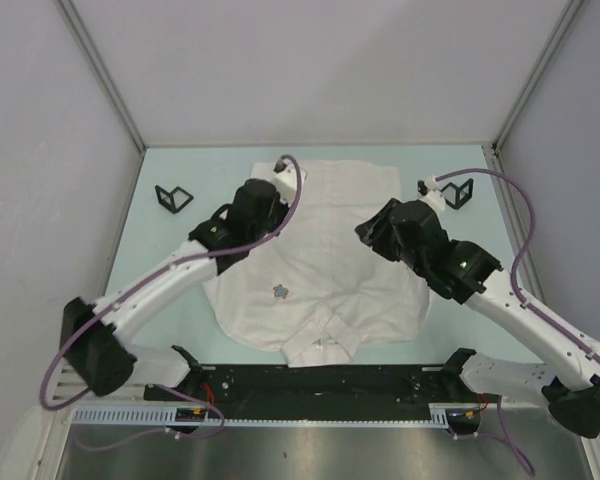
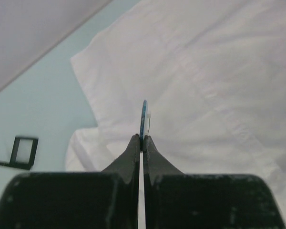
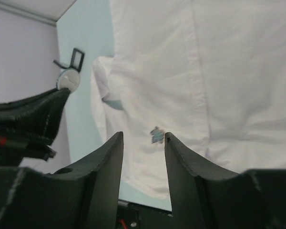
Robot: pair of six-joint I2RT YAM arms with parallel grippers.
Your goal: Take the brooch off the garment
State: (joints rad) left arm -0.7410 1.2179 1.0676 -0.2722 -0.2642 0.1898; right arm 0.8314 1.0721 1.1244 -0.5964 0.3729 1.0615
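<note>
The white shirt [image 1: 330,215] lies flat on the table, collar toward the near edge. It also shows in the left wrist view [image 2: 219,71] and the right wrist view [image 3: 229,71]. A small grey-blue star-shaped brooch [image 1: 279,290] sits on its chest, also in the right wrist view [image 3: 157,135]. My left gripper [image 1: 276,196] hangs above the shirt's far left part, shut on a thin round disc [image 2: 144,118], which the right wrist view shows as pale and round [image 3: 68,79]. My right gripper [image 1: 365,232] is open and empty, above the shirt. The brooch lies well to the left of its fingertips [image 3: 115,139].
Two small black stands sit on the pale green table, far left [image 1: 173,197] and far right [image 1: 458,192]. The left stand also shows in both wrist views [image 2: 23,151] [image 3: 75,59]. A folded sleeve [image 2: 86,143] juts from the shirt's left side. A black rail [image 1: 320,382] runs along the near edge.
</note>
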